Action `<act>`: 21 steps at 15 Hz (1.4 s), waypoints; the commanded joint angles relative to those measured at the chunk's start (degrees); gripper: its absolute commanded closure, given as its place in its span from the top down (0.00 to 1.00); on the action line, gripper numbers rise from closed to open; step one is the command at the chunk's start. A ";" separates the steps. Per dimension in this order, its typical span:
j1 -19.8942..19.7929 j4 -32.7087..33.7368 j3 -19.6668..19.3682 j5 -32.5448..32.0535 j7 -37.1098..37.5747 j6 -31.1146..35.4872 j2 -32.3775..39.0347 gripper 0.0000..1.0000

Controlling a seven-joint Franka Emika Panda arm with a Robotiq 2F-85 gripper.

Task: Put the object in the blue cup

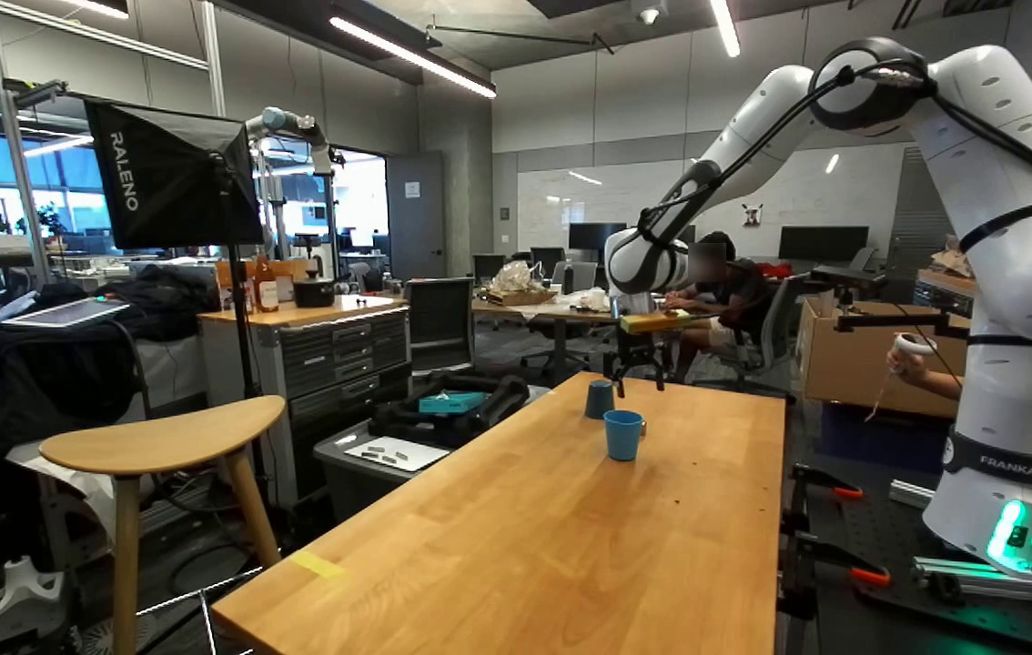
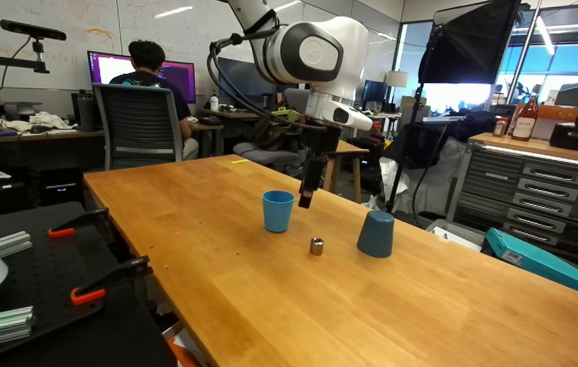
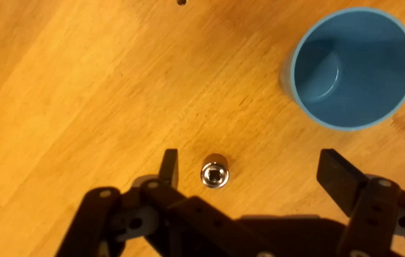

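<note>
Wooden table (image 3: 91,96), wrist view: blue cup (image 3: 354,67) upright at far right, presumably to receive the metal socket (image 3: 215,175); empty gripper (image 3: 250,166) hangs spread wide, likely to straddle it.

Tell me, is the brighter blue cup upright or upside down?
Upright: the brighter blue cup has its open rim uppermost in both exterior views; the wrist view looks inside.
</note>
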 commanded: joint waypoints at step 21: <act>2.72 4.57 -3.65 2.48 5.56 17.01 14.67 0.20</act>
